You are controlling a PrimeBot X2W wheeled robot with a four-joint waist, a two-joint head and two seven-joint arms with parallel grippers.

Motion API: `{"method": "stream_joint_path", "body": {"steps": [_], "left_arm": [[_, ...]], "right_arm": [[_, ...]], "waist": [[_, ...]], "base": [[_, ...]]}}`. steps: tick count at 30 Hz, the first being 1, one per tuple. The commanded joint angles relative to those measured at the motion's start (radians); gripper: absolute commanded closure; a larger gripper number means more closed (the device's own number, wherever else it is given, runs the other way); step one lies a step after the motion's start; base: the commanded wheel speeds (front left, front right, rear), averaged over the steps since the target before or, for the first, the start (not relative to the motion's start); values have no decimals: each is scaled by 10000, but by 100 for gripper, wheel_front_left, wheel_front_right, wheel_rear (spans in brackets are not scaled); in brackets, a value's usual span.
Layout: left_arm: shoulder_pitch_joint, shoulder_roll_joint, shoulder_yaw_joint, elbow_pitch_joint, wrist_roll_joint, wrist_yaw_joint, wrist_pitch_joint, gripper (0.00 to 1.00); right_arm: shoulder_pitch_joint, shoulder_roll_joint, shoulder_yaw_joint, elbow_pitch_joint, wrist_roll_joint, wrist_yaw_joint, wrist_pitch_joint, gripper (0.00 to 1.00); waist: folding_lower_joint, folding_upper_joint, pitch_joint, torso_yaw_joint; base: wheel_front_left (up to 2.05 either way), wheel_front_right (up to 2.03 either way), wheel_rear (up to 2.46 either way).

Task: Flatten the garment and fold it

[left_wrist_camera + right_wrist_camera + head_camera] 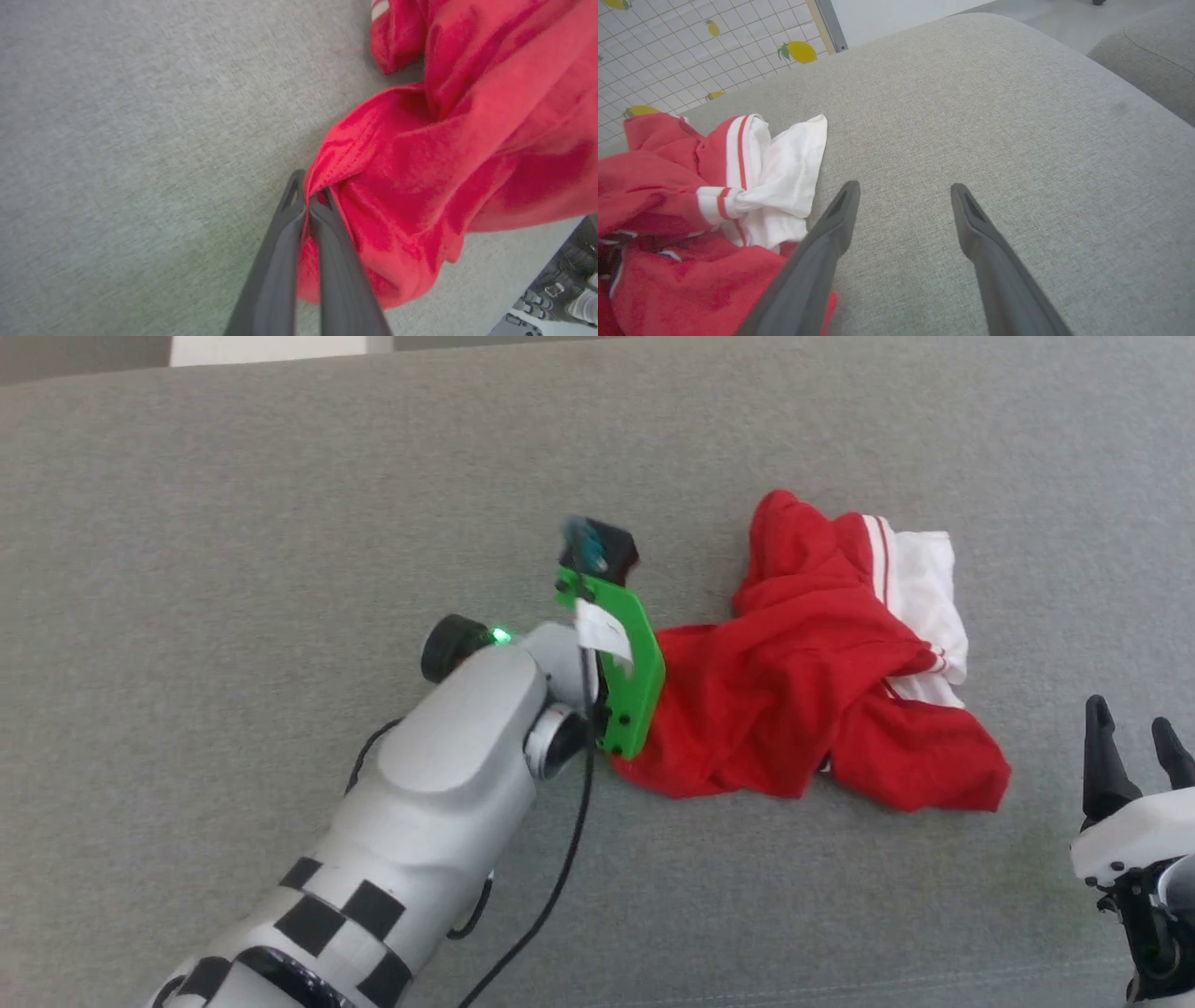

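Note:
The garment (803,672) lies crumpled on the grey cushion, red with a white sleeve (924,588) and striped trim at its far right. My left gripper (308,198) is shut on a fold of the red cloth (444,154) at the garment's left edge; in the head view its fingers are hidden behind the green wrist bracket (625,663). To the lower right of the garment my right gripper (1134,733) stands open, apart from the cloth. In the right wrist view the right gripper (903,191) holds nothing, and the garment (668,210) lies just to its left.
The grey fabric cushion (280,523) spreads wide around the garment. A black cable (560,868) hangs from my left arm. Behind the cushion stands a lemon-patterned tiled wall (691,46), and another grey cushion (1148,51) lies to the right.

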Motion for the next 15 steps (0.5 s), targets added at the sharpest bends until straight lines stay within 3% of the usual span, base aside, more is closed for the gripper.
{"method": "stream_joint_path", "body": {"steps": [1, 7, 15], "left_arm": [[-24, 29, 270, -114, -222, 125, -353, 100], [57, 620, 1647, -607, -844, 739, -1633, 100], [1776, 2223, 3565, -1553, -1748, 2040, -2516, 100]], "right_arm": [[29, 12, -3, -20, -106, -13, 5, 0], [241, 12, 33, -174, -267, -13, 199, 0], [523, 12, 284, -397, -330, -13, 449, 0]], "waist": [[-1, -1, -322, 433], [-1, -1, -789, 1181], [-1, -1, -1152, 1942]], "base": [[0, 0, 0], [0, 0, 0], [0, 0, 0]]}}
